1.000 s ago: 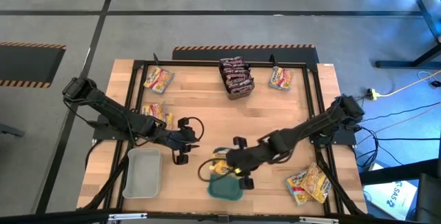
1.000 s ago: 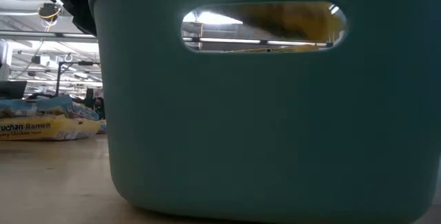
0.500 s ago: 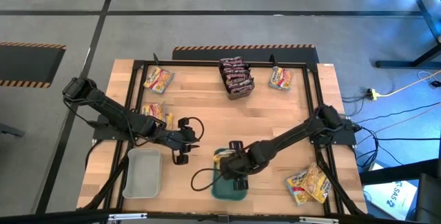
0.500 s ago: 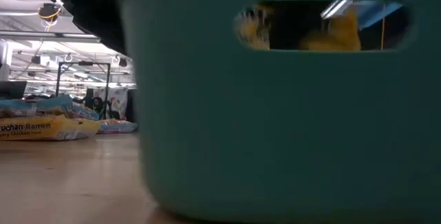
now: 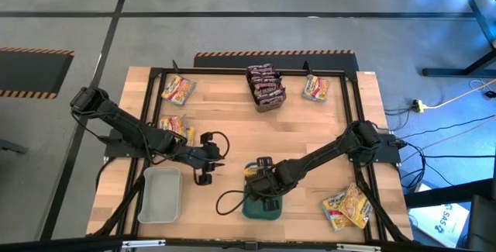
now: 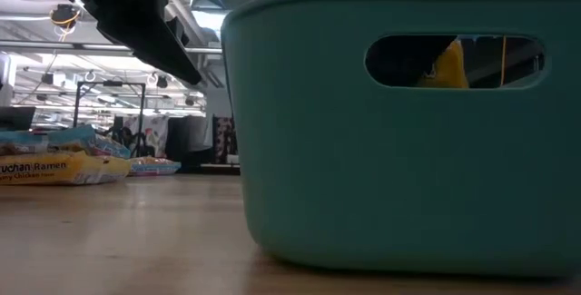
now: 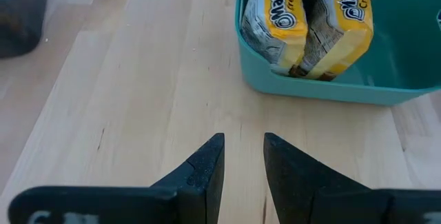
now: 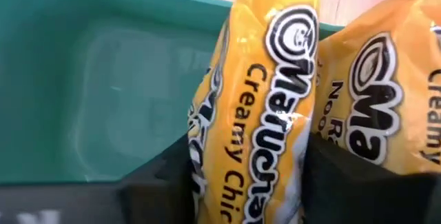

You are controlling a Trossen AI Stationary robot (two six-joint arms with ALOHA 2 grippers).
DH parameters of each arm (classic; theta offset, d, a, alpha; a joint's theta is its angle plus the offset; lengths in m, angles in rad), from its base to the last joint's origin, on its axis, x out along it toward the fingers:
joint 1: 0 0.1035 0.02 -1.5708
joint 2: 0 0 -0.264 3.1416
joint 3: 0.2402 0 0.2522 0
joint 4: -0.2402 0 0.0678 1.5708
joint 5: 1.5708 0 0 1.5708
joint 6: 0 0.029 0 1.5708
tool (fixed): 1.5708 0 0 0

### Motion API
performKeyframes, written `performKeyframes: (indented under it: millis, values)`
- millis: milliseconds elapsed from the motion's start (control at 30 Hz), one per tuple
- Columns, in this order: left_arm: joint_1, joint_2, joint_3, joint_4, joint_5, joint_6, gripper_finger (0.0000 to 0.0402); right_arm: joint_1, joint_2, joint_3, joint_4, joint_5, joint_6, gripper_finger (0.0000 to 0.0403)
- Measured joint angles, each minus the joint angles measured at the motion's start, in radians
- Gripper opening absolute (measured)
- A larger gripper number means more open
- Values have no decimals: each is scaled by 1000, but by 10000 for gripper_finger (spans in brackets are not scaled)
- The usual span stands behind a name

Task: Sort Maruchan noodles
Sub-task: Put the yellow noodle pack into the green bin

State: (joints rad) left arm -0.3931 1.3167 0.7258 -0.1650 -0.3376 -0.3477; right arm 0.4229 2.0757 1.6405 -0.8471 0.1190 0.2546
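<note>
- Two yellow Maruchan packets (image 8: 262, 107) stood on edge inside the teal tray (image 5: 262, 205), long axes roughly upright and leaning a little, printed faces turned toward the right wrist camera.
- The right gripper (image 5: 261, 184) was down in that tray, its dark fingers (image 8: 172, 176) on either side of the nearer packet; the packet sat between them, but whether they pressed on it or stood just clear could not be told.
- The left wrist view showed both packets side by side against one wall of the tray, their ends rising above its rim.
- The low view gave only a sliver of yellow through the tray's handle slot (image 6: 454, 61).
- The left gripper (image 7: 243, 156) hung over bare wood beside the tray, fingers slightly parted with nothing between them.
- Beyond the left gripper, away from the tray, lay a grey tray (image 5: 160, 193).
- Farther from both grippers, the high view showed other packets scattered: yellow ones (image 5: 177, 90) near the left arm's side, a dark stack (image 5: 264, 86) at the far middle edge, one more (image 5: 315, 88) at the far right, and a pair (image 5: 347, 206) at the near right corner.
- The wooden table (image 5: 232, 124) was pale planks inside a black frame.
- Around it lay grey floor with hazard striping (image 5: 271, 53); the low view saw racks and ceiling lights behind.
</note>
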Motion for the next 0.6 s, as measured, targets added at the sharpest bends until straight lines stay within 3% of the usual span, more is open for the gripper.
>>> performKeyframes:
  millis: [233, 433, 600]
  values:
    - [0, 0, 0, 0, 8, 0, 96, 1, -8, 60, -74, 33, 15, 246]
    - [0, 0, 0, 1, 9, 0, 96, 2, -12, 103, -184, 125, 50, 257]
    - [0, 0, 0, 1, 10, 0, 96, 2, -13, 107, -195, 124, 60, 257]
